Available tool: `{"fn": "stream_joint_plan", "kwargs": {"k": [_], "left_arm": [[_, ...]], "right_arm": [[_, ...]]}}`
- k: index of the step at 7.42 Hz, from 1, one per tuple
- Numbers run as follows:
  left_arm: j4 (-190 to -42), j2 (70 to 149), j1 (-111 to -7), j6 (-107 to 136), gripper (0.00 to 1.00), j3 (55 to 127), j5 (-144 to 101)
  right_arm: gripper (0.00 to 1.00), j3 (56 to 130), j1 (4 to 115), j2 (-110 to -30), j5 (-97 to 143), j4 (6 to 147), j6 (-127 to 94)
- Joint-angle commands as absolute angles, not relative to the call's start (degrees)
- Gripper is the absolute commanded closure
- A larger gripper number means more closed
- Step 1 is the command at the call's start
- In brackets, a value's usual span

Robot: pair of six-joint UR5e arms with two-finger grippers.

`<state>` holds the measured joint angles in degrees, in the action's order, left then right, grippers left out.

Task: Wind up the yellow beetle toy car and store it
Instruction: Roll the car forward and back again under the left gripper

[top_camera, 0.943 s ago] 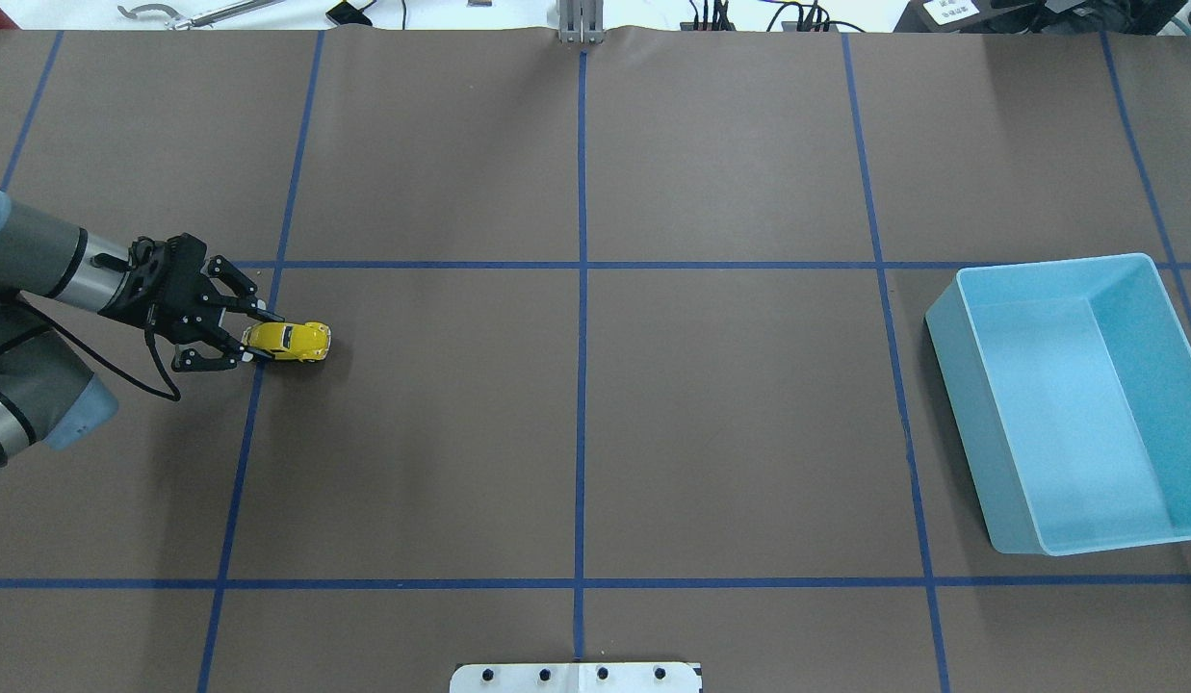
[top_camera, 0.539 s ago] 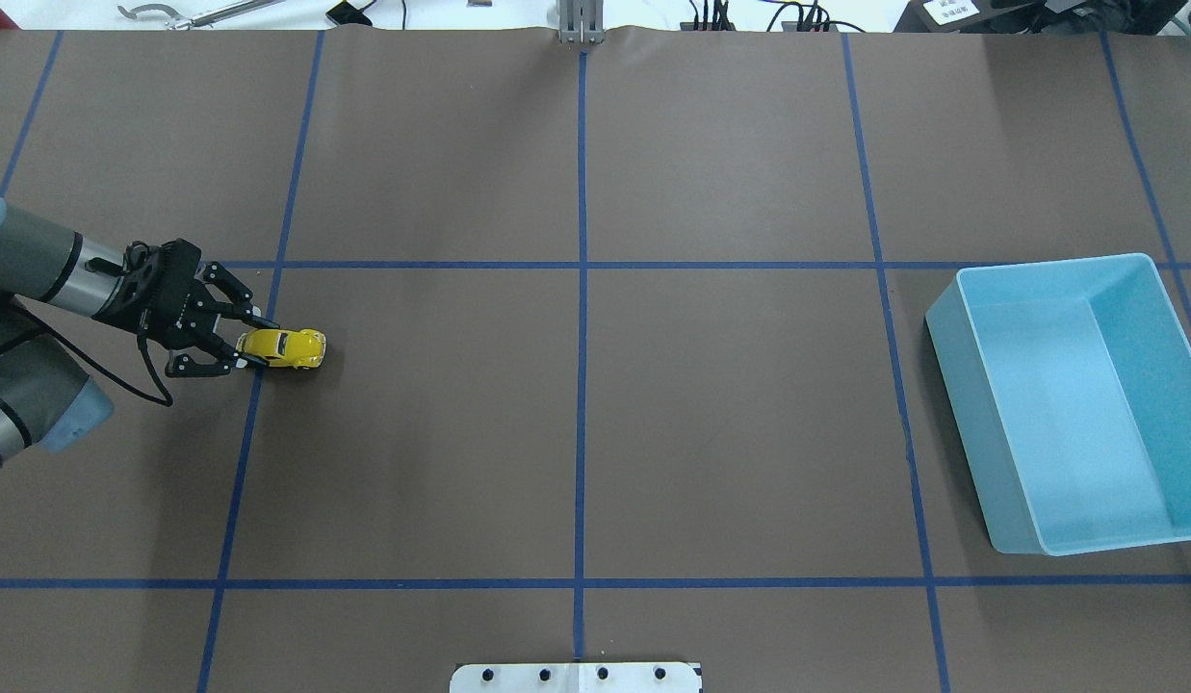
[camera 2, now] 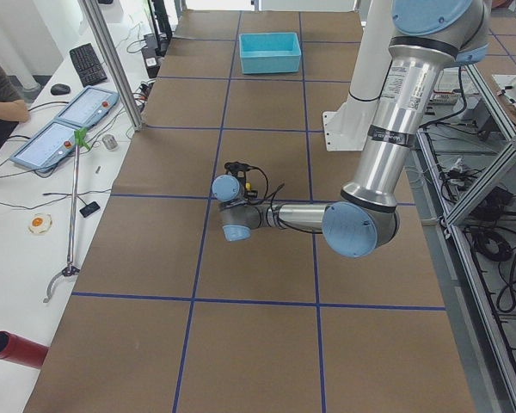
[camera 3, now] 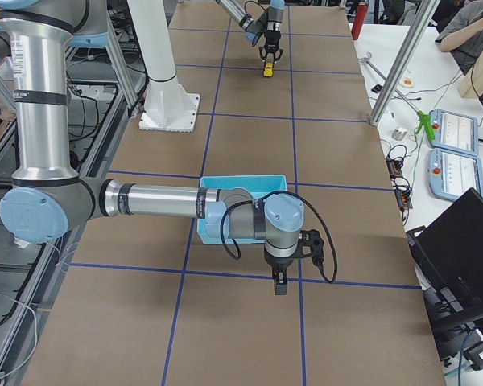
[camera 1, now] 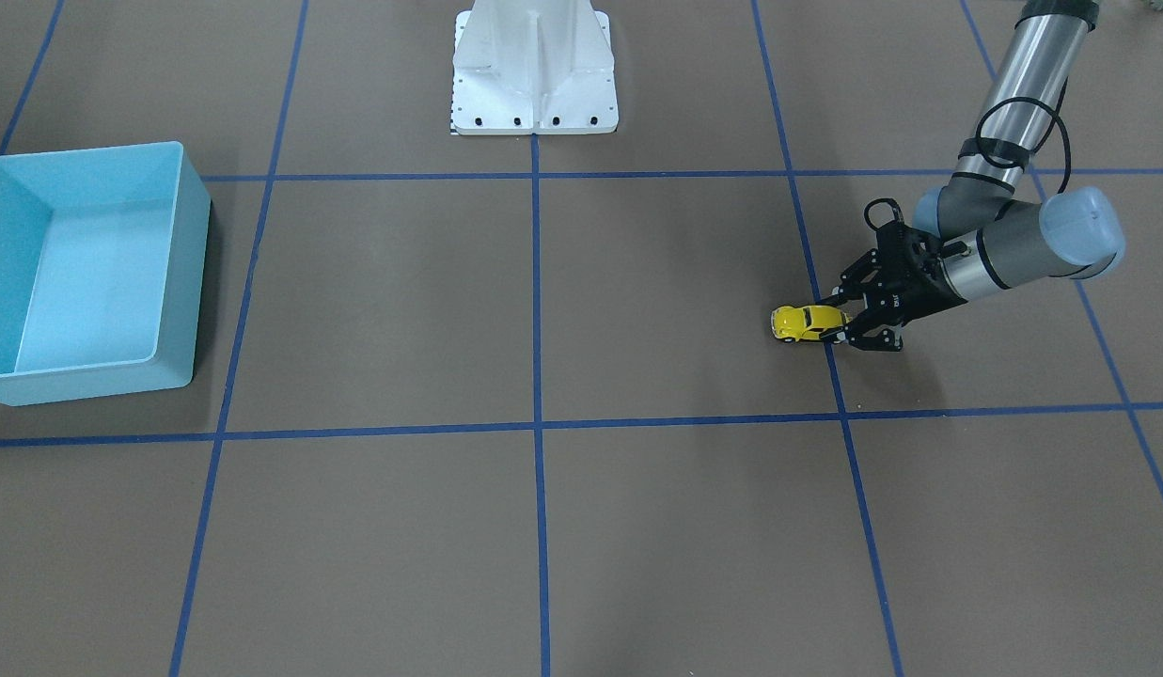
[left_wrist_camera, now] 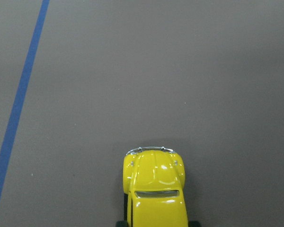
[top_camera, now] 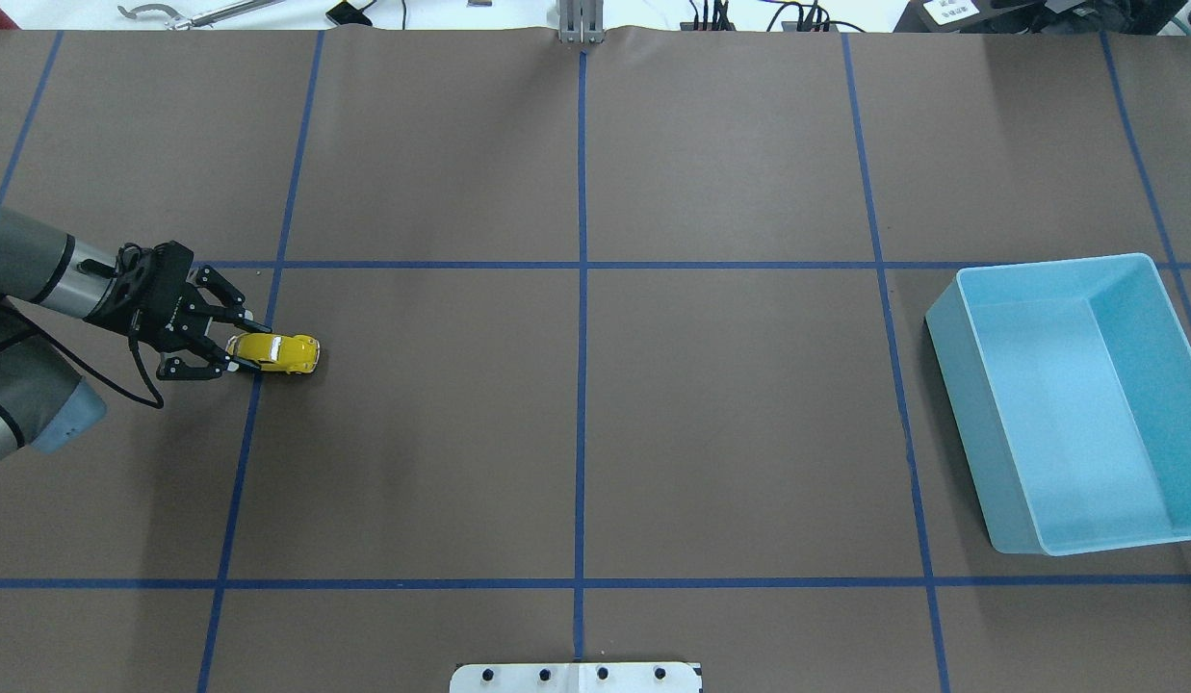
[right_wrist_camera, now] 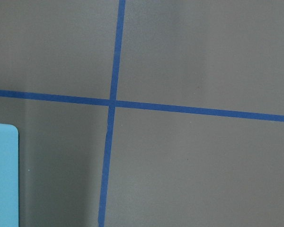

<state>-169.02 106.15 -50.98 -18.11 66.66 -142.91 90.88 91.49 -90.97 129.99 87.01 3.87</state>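
Note:
The yellow beetle toy car (top_camera: 279, 353) stands on its wheels on the brown mat at the left, also seen in the front view (camera 1: 807, 322) and the left wrist view (left_wrist_camera: 156, 189). My left gripper (top_camera: 237, 344) is low over the mat, its fingers shut on the car's rear end; it shows in the front view (camera 1: 840, 324) too. The light-blue bin (top_camera: 1052, 264) is empty at the far right. My right gripper (camera 3: 280, 285) hangs beside the bin (camera 3: 241, 178) near the mat; it is open.
Blue tape lines cross the brown mat (top_camera: 581, 414). The white robot base plate (camera 1: 534, 75) sits at the near middle edge. Tools and cables lie beyond the far edge (top_camera: 200, 12). The bin's corner shows in the right wrist view (right_wrist_camera: 2, 175).
My left gripper has pulled back to the left with the car, dragging it a short way backward along the mat. The bin has not moved.

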Motion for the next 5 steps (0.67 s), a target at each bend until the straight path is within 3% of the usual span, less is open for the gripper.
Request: {"fn": "stream_joint_plan", "kwargs": {"k": [1,5], "left_arm": [[-169.1,105.91,-51.33,-18.11,1.0,66.62,-143.09],[-169.89,104.59,-51.85,-18.11,1.0,66.62,-143.7]], "right_arm": [[0.0,90.88,91.49,-90.97,129.99,87.01,3.87],[0.0,90.88,91.49,-90.97,129.99,87.01,3.87]]}}
